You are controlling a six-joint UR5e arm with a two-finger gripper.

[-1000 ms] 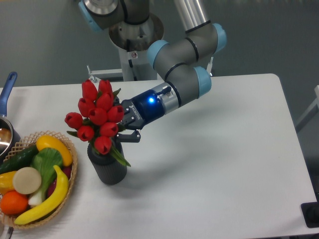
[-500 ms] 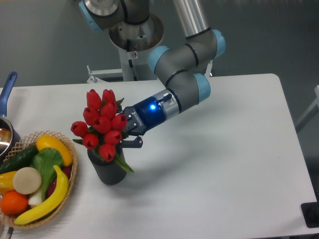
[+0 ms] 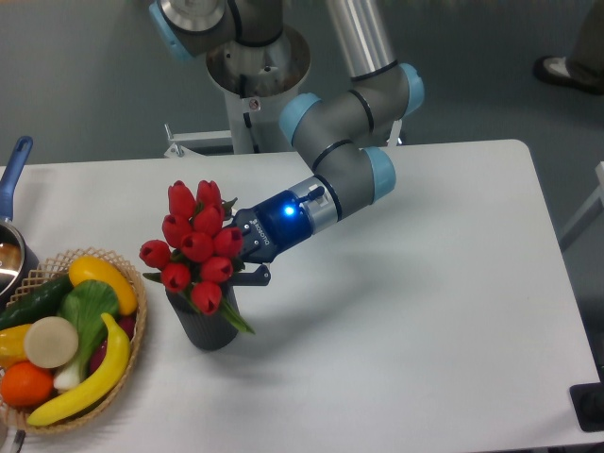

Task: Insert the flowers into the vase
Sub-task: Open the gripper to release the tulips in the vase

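The flowers (image 3: 196, 247), a tight bunch of red tulip buds with green leaves, stand with their stems down in the mouth of the vase (image 3: 209, 327). The vase is short, dark grey and ribbed, and stands on the white table left of centre. My gripper (image 3: 242, 257) reaches in from the right just above the vase rim. It is shut on the flowers' stems right behind the buds. The buds hide one finger and the stems themselves; a dark lower finger (image 3: 255, 276) shows beside the bunch.
A wicker basket (image 3: 134, 330) with toy fruit and vegetables stands close to the left of the vase. A pot with a blue handle (image 3: 17, 160) sits at the left edge. The robot base (image 3: 255, 66) is behind the table.
My gripper has moved down with the flowers. The bunch now sits lower, with the lowest buds near the vase rim.
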